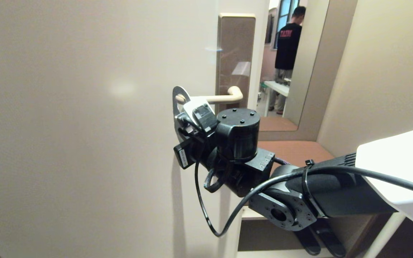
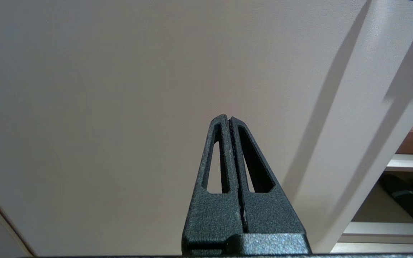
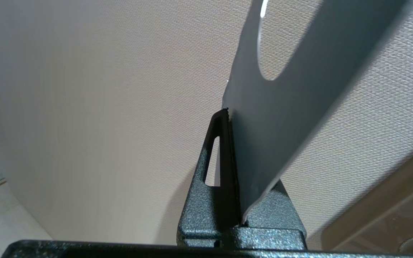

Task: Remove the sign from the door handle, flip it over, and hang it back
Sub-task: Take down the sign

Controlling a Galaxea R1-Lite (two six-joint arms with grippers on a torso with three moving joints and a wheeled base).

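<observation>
One sign [image 1: 176,102], one door handle [image 1: 224,97]. My right gripper [image 3: 232,118] clamps the sign, raised at the handle's tip; my left gripper [image 2: 229,120] is closed, empty.

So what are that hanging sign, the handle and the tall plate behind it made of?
Sign: thin and rigid, probably plastic or card; it stays flat while pinched. Door handle: smooth cream lever, maybe painted metal or plastic. Plate: brown, glossy, mirrors the room, so likely metal.

The door [image 1: 84,125] is plain pale beige with a fine woven grain. The door handle [image 1: 224,97] is cream on a glossy brown plate [image 1: 236,50]. The sign [image 3: 281,118] looks flat grey, perhaps only shadowed. The right claw [image 3: 228,118] is speckled black.
</observation>
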